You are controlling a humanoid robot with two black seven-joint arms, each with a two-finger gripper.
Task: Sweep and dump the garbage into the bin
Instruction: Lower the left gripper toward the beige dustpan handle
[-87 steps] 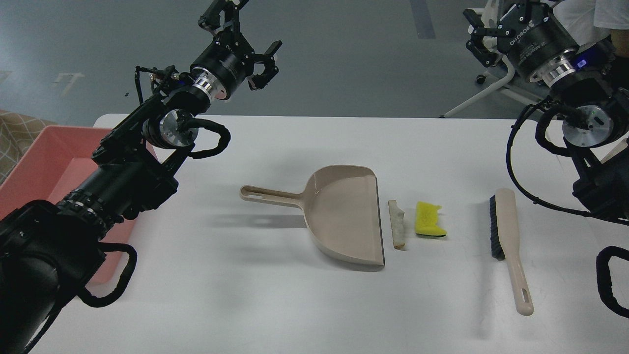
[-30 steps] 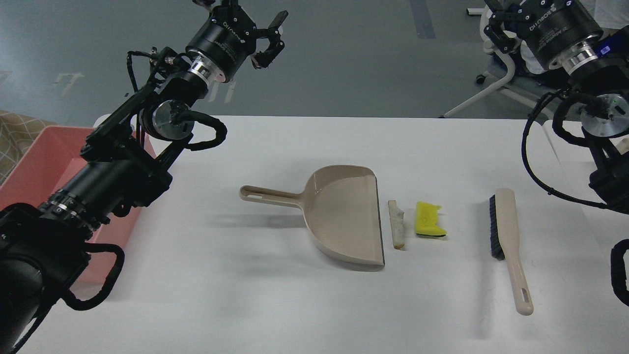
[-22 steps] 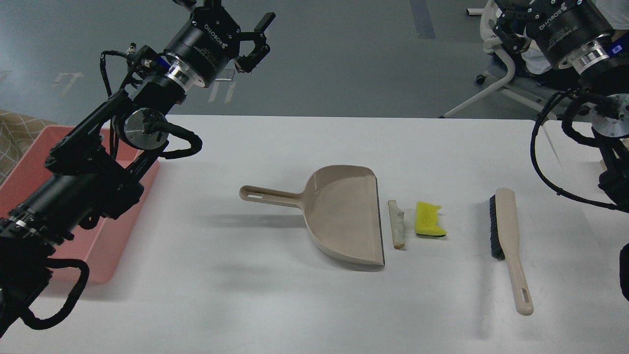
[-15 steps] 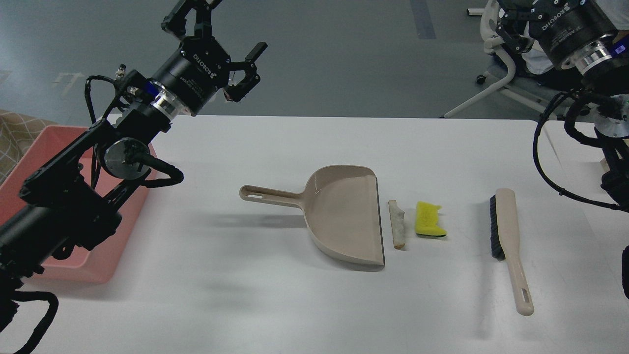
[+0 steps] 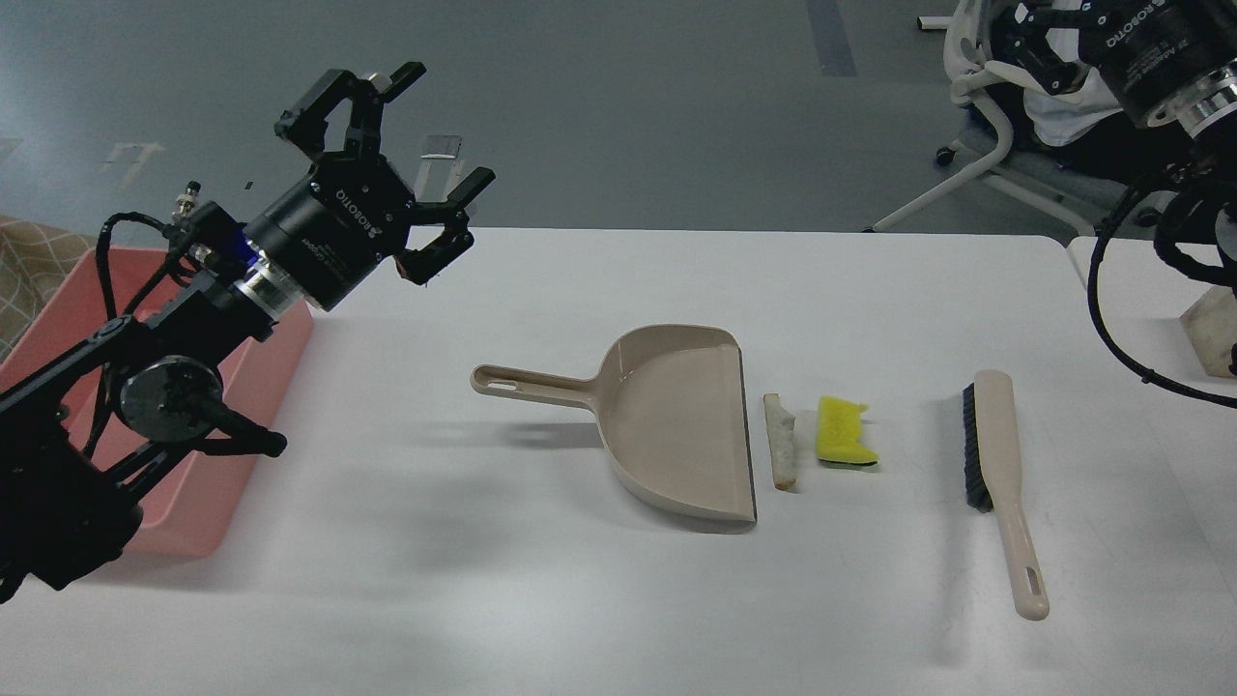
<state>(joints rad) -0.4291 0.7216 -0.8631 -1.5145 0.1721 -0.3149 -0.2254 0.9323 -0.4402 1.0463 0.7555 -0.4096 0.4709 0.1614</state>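
Observation:
The garbage lies mid-table: a bright yellow sponge piece (image 5: 846, 432) and a pale beige wedge (image 5: 781, 442), side by side just right of the beige dustpan's (image 5: 676, 420) open lip. The pink bin (image 5: 198, 498) stands at the table's left edge, partly hidden by my left arm. My left gripper (image 5: 445, 126) is open and empty, raised above the table's back left, next to the bin and well left of the dustpan handle (image 5: 527, 384). My right gripper (image 5: 1039, 39) is at the top right corner, high and far from the table; its fingers are cut off.
A beige brush (image 5: 1000, 464) with black bristles lies right of the sponge, handle toward me. A white chair frame (image 5: 976, 145) stands beyond the table's far right corner. A pale block (image 5: 1208, 324) sits at the right edge.
My left arm has swung to the left, bringing the open gripper slightly higher, beside the bin. My right arm has drawn up and to the right. Garbage, dustpan and brush have not moved.

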